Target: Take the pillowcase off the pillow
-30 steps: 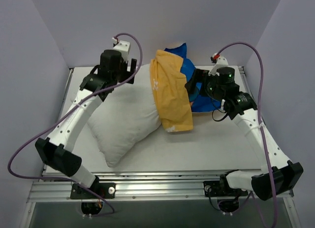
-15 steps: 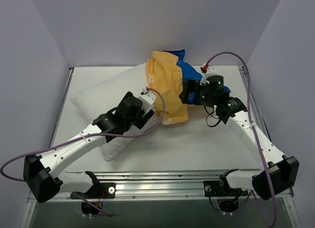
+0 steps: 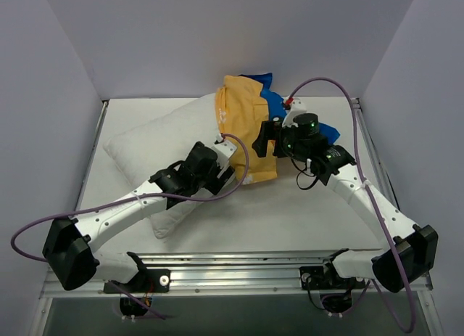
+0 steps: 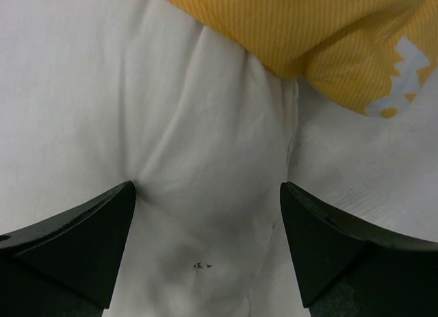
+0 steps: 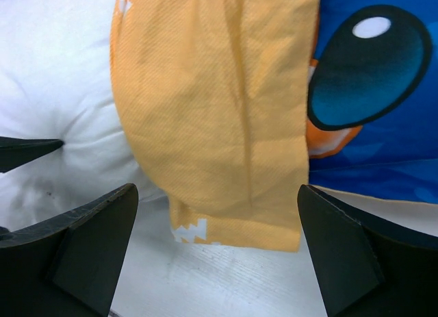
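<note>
Both of my end effectors stand wide, with nothing between the fingers. My left end effector hangs over the bare white pillow, just beside the pillowcase hem; I cannot tell whether it touches. My right end effector hangs over the orange-yellow face of the pillowcase, with the blue printed face to its right. The pillowcase is bunched over the pillow's far right end. The pillow lies diagonally on the white surface.

I count: one pillow, one pillowcase, one table — two grippers of mine: left gripper, right gripper.
</note>
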`<state>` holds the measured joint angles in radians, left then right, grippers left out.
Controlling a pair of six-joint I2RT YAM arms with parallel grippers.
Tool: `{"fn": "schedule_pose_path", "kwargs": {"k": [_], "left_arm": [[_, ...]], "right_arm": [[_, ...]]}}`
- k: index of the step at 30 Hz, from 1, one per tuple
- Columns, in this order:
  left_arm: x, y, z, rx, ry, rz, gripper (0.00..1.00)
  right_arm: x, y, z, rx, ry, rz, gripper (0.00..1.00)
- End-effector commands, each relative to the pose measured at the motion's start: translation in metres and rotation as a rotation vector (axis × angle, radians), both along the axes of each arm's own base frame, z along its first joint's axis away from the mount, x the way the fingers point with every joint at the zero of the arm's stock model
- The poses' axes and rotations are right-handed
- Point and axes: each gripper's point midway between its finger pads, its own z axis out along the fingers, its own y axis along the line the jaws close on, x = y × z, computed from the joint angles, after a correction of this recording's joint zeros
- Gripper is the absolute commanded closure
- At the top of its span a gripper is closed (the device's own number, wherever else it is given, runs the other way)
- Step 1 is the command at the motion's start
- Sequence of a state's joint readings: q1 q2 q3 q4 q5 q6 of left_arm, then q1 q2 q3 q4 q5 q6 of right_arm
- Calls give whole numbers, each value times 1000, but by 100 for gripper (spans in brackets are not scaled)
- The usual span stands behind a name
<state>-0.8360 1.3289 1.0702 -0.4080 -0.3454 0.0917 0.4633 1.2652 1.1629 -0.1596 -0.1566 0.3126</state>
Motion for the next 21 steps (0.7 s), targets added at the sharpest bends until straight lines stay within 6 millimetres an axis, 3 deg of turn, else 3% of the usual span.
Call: {"fn": "schedule_pose_path", "kwargs": {"k": [1,2,4,6,7,9,10,14,18,21], "left_arm": [[3,-7,-26,-41,44,49,6],[2,-5,-41,-58,78,105,6],[4,-3,-52,-77,94,163,6],[3,2,-68,-72,114,203,0],[4,2,-70,-92,116,230,19],[3,2,-75,-112,118,244,39],[2,2,-74,-130,119,251,58],[-1,3,-65,-185,102,253,97],[-4,3,-50,-245,77,241,98],[-7,3,-39,-283,71,235,98]], "right_arm": [[9,17,-10,-6,-21,22,3],[8,24,-12,-3,-19,37,3],[13,35,-17,0,-21,52,3],[15,46,-19,-10,-30,62,3],[18,50,-27,-24,-19,61,3],[27,53,-34,-29,-32,25,3],[30,55,-36,-28,-37,22,3],[31,74,-46,-25,-39,60,3],[20,96,-61,-80,-28,110,2],[19,98,-74,-122,-13,90,2]]}}
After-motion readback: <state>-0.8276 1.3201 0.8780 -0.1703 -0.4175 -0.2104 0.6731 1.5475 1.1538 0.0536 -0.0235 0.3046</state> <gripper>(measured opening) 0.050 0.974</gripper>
